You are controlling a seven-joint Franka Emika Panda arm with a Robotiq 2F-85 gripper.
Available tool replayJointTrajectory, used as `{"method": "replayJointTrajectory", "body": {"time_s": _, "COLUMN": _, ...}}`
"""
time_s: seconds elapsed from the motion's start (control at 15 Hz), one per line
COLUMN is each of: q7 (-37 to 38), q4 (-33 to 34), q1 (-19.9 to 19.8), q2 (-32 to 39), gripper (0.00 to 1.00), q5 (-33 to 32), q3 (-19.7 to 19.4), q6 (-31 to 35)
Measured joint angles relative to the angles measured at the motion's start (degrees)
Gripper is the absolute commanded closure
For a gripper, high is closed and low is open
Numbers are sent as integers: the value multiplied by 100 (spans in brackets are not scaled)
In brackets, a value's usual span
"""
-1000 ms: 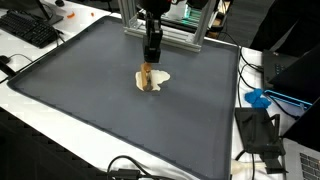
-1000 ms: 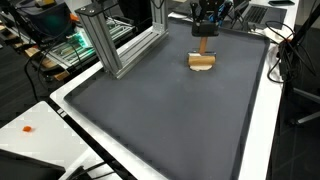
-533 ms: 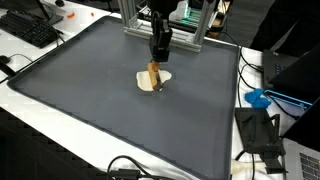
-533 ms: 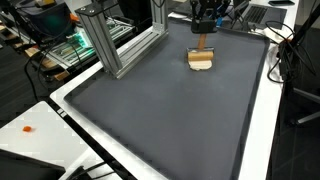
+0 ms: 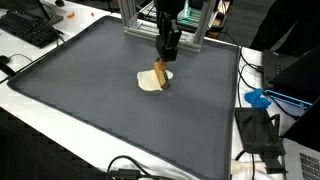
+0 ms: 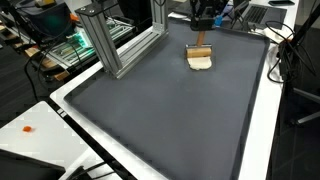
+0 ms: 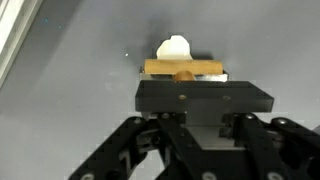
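Note:
My gripper (image 5: 165,60) hangs over the far part of a dark grey mat (image 5: 100,100), and it also shows in the other exterior view (image 6: 203,38). It is shut on a small wooden roller (image 5: 158,73), held tilted just above the mat. A flat white piece (image 5: 148,82) lies on the mat under and beside the roller. In an exterior view the roller (image 6: 200,51) sits over the white piece (image 6: 202,64). In the wrist view the wooden roller (image 7: 185,68) lies across the jaws (image 7: 185,78), with the white piece (image 7: 175,47) beyond it. The fingertips are hidden by the gripper body.
An aluminium frame (image 5: 195,38) stands at the mat's far edge, close behind the gripper; it also shows in an exterior view (image 6: 120,45). A keyboard (image 5: 30,30), a blue object (image 5: 258,98) and cables (image 5: 130,168) lie off the mat. A small orange item (image 6: 28,128) lies on the white table.
The gripper has moved along the mat roughly parallel to the frame, carrying the wooden roller with it. The white piece has stayed in place.

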Motion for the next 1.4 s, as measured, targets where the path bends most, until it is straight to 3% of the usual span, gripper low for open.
{"method": "replayJointTrajectory", "body": {"time_s": 0.73, "q7": -259, "q4": -11, "q1": 8, "q2": -19, "gripper": 78, "q5": 700, "q3": 144, "q6": -312}}
{"method": "replayJointTrajectory", "body": {"time_s": 1.0, "q7": -191, "q4": -14, "q1": 22, "q2": -21, "gripper": 78, "q5": 543, "q3": 83, "q6": -229}}
{"method": "replayJointTrajectory", "body": {"time_s": 1.4, "q7": 258, "q4": -25, "q1": 93, "q2": -4, "gripper": 78, "q5": -367, "q3": -18, "q6": 48}}
